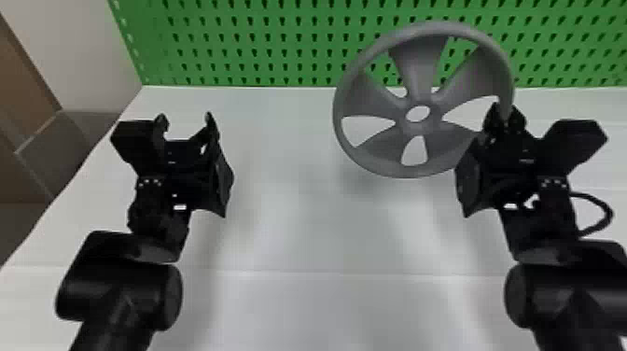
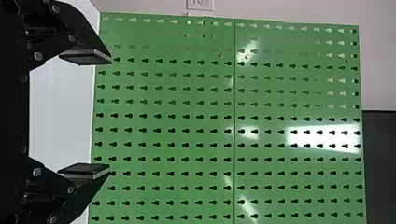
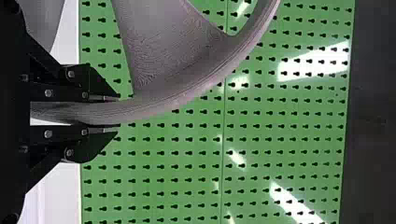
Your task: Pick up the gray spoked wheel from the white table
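At the far left of the head view a brown panel (image 1: 21,88) stands beside a pale wall (image 1: 79,51), with a grey-brown floor (image 1: 60,149) below, marked by thin lines. The floor runs down beside the slanting left edge of the table (image 1: 298,233). The table is white and smooth, with a faint line across its nearer part and soft, blurry shadows and light patches.

Over the left part of the table is the left gripper (image 1: 185,117), pointing away from the robot. Its jaws stand wide apart with nothing between them.

Along the table's far edge rises the board (image 1: 261,51), green and upright, punched with rows of dark, keyhole-shaped holes. The left wrist view shows a seam in it, bright reflections on its face, and a small white plate (image 2: 201,4) on the wall past one edge.

Right of the middle is the wheel (image 1: 416,70), grey, with broad spokes and a round hole at its hub. It is tilted and looks raised off the table, with a soft shadow under its lower left. Its upper part overlaps the board in the head view.

At the wheel's right side the right gripper (image 1: 505,116) has its jaws closed on the rim, one inside it and one outside. Farther right, a black cable (image 1: 609,214) loops out beside the right arm, over the white surface.
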Controlling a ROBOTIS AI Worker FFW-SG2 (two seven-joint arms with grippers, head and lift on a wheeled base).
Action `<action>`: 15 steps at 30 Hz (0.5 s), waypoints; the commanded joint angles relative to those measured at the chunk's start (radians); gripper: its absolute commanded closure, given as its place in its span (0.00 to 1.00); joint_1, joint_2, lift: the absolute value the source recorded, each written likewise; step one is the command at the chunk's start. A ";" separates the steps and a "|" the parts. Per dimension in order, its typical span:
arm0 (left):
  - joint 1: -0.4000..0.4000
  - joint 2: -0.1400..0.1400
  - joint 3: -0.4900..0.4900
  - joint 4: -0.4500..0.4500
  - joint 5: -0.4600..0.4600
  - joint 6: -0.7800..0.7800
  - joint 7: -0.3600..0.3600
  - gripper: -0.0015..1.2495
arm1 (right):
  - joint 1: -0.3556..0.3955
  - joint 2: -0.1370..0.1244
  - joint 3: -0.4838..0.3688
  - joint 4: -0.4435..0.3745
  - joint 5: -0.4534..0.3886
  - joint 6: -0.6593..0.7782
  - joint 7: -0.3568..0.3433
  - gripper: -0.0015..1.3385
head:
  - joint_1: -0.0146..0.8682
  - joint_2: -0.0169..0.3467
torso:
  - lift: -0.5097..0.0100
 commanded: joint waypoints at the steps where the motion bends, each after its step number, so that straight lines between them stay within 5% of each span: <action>1: 0.000 -0.003 0.003 0.000 -0.003 0.000 0.000 0.35 | 0.004 0.002 -0.003 0.000 0.002 -0.006 0.000 0.81 | 0.90 0.25 | 0.80; 15: 0.000 -0.004 0.003 -0.002 -0.031 0.000 -0.005 0.35 | 0.004 0.000 0.000 0.000 -0.009 -0.002 0.000 0.81 | 0.90 0.25 | 0.80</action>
